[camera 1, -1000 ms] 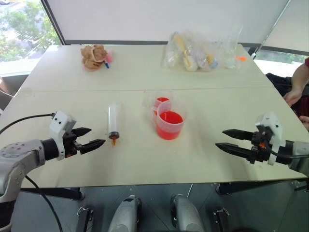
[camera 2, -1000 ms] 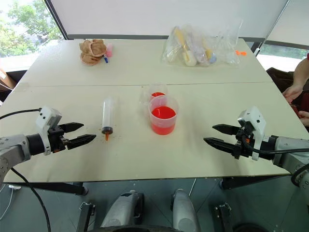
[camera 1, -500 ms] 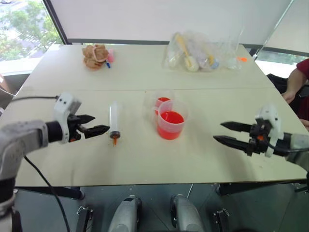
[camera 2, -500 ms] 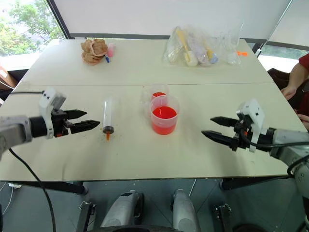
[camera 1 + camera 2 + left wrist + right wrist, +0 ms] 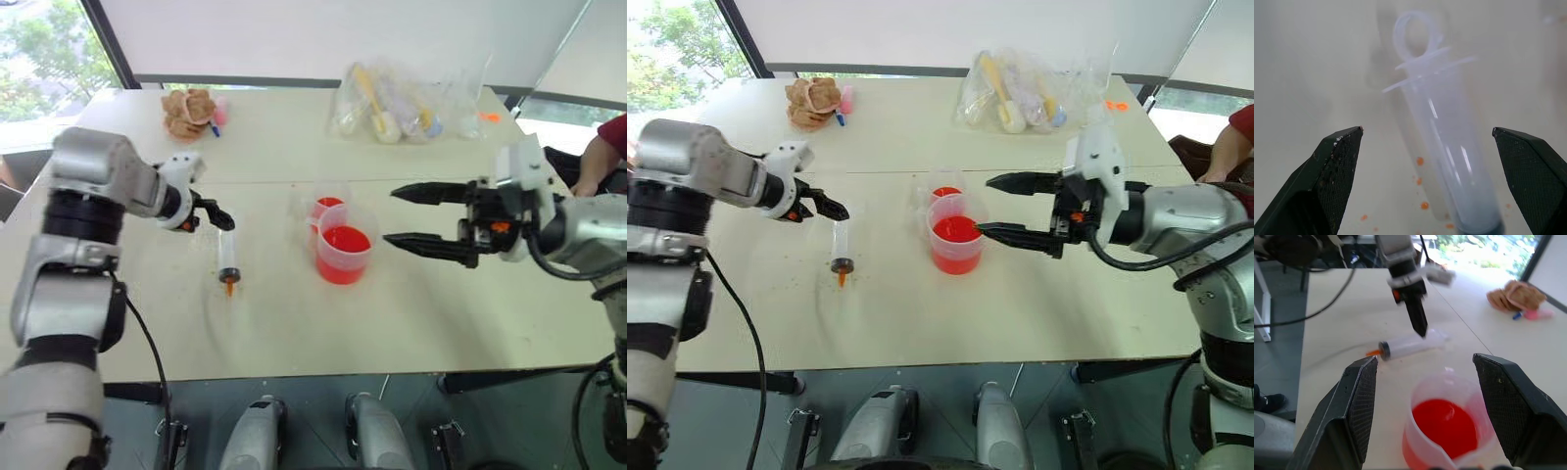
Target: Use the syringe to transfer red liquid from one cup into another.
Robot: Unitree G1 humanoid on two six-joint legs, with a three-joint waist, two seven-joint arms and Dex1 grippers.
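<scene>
Pale tabletop (image 5: 294, 323), with the syringe (image 5: 229, 257) lying flat beside two cups, not yet picked up.

Wide-open and empty, the left gripper (image 5: 217, 217) is poised over the plunger end; the jaws are best lowered astride the barrel and closed gently to avoid rolling. Red liquid (image 5: 347, 240) is held in the front cup (image 5: 345, 245), toward which the right gripper (image 5: 407, 217) is pointed, spread and empty.

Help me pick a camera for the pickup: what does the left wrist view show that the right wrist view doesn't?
Left wrist alone: the ring end and flange of the syringe close up, and orange droplets on the table. Right wrist alone: the cup of red liquid, the left gripper above the syringe, a brown bundle. Both: the syringe lying on the table, between open fingers.
</scene>
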